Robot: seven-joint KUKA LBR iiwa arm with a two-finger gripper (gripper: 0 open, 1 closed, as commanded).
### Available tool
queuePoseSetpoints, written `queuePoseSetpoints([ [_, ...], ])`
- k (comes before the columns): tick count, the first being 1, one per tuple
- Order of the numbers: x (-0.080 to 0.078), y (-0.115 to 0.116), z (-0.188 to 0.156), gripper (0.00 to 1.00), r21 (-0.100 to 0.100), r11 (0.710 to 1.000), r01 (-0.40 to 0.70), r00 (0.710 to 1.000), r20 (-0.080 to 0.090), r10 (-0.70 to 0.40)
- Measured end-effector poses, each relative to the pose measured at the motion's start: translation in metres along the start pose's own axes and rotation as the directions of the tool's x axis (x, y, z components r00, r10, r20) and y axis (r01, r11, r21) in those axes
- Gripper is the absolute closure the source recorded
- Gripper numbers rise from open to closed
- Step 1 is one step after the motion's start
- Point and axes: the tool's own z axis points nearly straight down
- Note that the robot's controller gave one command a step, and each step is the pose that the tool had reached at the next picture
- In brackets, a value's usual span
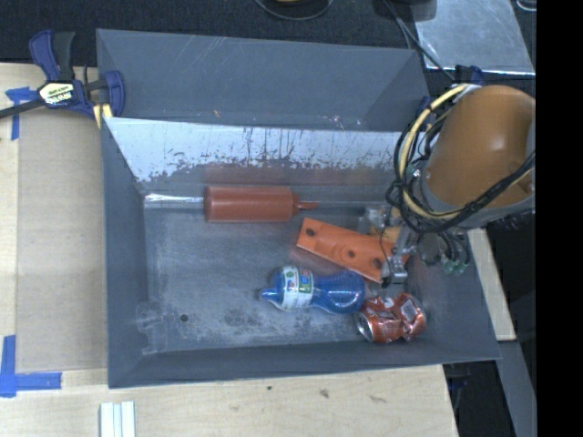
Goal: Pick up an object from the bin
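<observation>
My gripper (393, 268) hangs low at the right side of the bin, its fingers down at the right end of a flat orange plastic piece (339, 247) that lies tilted on the floor. Whether anything sits between the fingers is hidden. Just below the gripper lies a crushed red can (392, 320). Left of the can, a blue bottle with a white and green label (312, 291) lies on its side.
A brown-red cylinder with a clear handle (246, 204) lies along the back of the bin floor. The arm's orange dome and cables overhang the bin's right wall. The front left part of the floor holds no things.
</observation>
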Motion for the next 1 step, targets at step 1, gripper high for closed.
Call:
queuePoseSetpoints([
  [1,-0.0015,0.0002,-0.0047,0.0,0.001,1.0,0.002,1.0,0.008,-0.002],
])
